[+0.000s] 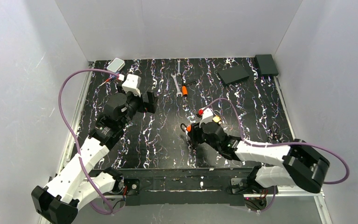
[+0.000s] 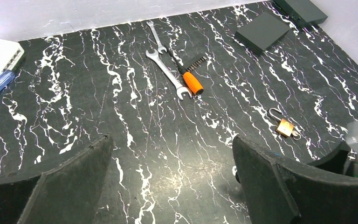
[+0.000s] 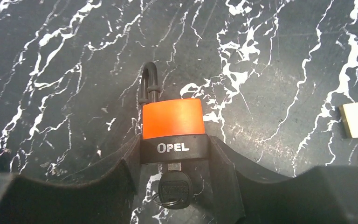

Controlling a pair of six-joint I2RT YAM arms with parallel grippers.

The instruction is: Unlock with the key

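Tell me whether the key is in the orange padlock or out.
In: the key has its blade sunk into the base of the orange padlock.

Left arm (image 1: 91, 149) stretches forward, left gripper (image 2: 170, 140) spread wide and empty — right arm (image 1: 261, 151) folds inward, elbow out, right gripper (image 3: 173, 154) clamped on a padlock (image 3: 172, 117).

Looks down on a black table (image 1: 168, 144) veined with white. Left gripper (image 1: 149, 101) over the left half, well apart from everything. Right gripper (image 1: 191, 131) near the middle, closed on a small orange padlock (image 1: 189, 128). Along the far edge: two wrenches (image 1: 176, 84), an orange-handled tool (image 1: 185, 89) just beside them, two dark flat boxes (image 1: 233, 74) to the right, a white box (image 1: 116, 64) at the left corner.
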